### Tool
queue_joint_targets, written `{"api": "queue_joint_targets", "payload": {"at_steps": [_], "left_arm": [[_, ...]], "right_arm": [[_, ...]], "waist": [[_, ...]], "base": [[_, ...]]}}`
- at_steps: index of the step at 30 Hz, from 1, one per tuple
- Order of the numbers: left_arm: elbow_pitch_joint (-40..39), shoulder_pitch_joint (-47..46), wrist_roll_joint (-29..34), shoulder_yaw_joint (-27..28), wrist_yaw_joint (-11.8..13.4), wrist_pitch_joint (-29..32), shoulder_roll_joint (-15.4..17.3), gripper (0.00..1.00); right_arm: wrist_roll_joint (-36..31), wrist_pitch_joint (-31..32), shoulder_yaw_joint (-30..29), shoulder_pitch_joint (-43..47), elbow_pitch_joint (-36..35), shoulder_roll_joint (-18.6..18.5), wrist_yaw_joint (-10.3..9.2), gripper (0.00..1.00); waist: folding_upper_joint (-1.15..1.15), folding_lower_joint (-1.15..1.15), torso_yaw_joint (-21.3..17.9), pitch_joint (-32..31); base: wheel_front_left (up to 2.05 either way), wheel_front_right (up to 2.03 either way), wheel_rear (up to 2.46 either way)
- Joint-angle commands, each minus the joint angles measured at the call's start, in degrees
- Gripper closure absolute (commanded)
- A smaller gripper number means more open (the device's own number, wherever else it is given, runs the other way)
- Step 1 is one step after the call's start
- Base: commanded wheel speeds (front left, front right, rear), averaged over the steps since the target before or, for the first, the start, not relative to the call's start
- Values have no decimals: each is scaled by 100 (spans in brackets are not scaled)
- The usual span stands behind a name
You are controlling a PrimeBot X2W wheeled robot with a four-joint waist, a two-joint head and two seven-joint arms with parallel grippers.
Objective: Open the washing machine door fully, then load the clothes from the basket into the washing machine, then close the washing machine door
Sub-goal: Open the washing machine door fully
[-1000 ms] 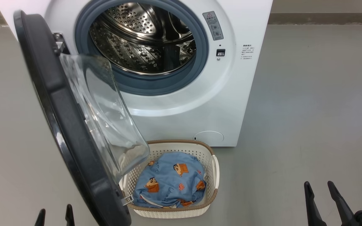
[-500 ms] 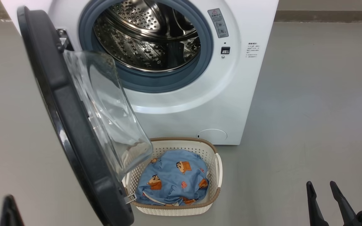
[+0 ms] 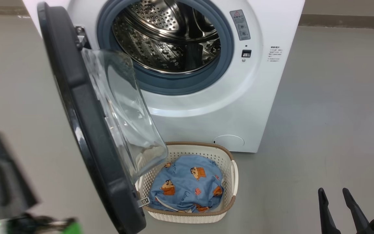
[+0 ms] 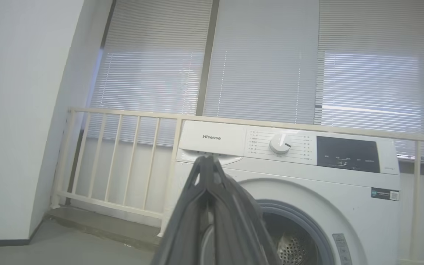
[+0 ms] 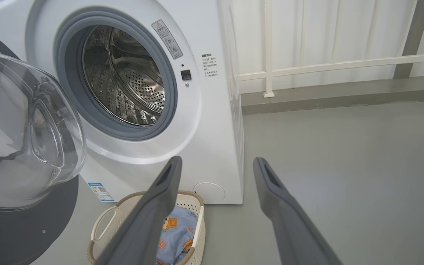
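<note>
The white washing machine (image 3: 239, 107) stands ahead with its steel drum (image 3: 167, 35) exposed. The washing machine door (image 3: 86, 130) hangs open to the left, edge-on to me, its glass bowl (image 3: 122, 107) bulging over the basket's left end. On the floor in front sits the cream basket (image 3: 229, 159) holding the light-blue cartoon-print clothes (image 3: 187, 185). My left gripper (image 3: 2, 172) is a blurred dark shape left of the door; its fingers (image 4: 206, 162) are pressed together, shut on nothing. My right gripper (image 3: 333, 191) is low at the right, open and empty (image 5: 217, 162), right of the basket (image 5: 105, 221).
Grey floor (image 3: 330, 113) spreads to the right of the machine. A cream railing (image 4: 123, 147) on a raised kerb runs behind the machine, with window blinds (image 4: 263, 59) beyond. A white wall (image 4: 17, 110) stands at the left.
The camera has turned, shifting the whole picture right. My left gripper has closed and risen at the left edge, blurred by motion. The right gripper stays open and low.
</note>
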Motion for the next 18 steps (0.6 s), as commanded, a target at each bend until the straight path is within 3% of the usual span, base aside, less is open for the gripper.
{"api": "queue_joint_targets", "payload": {"at_steps": [1, 6, 9, 18], "left_arm": [[-188, -232, 16, 36, -39, -28, 53, 100], [91, -186, -414, -1331, -240, 237, 53, 100], [507, -93, -582, -1847, -344, 629, 58, 100], [1688, 91, -900, -1986, -203, 1108, 103, 100]], "right_arm": [[-47, -69, 133, -25, -138, -65, 52, 0], [-34, -69, 180, -43, -114, -63, 52, 0], [-10, -69, 224, -54, -108, -63, 52, 0], [69, -69, 197, -29, -79, -62, 52, 0]], "waist": [[0, 0, 26, -22], [0, 0, 46, -61], [0, 0, 19, -69], [0, 0, -51, -62]], "base": [[0, 0, 0], [0, 0, 0], [0, 0, 0], [0, 0, 0]]}}
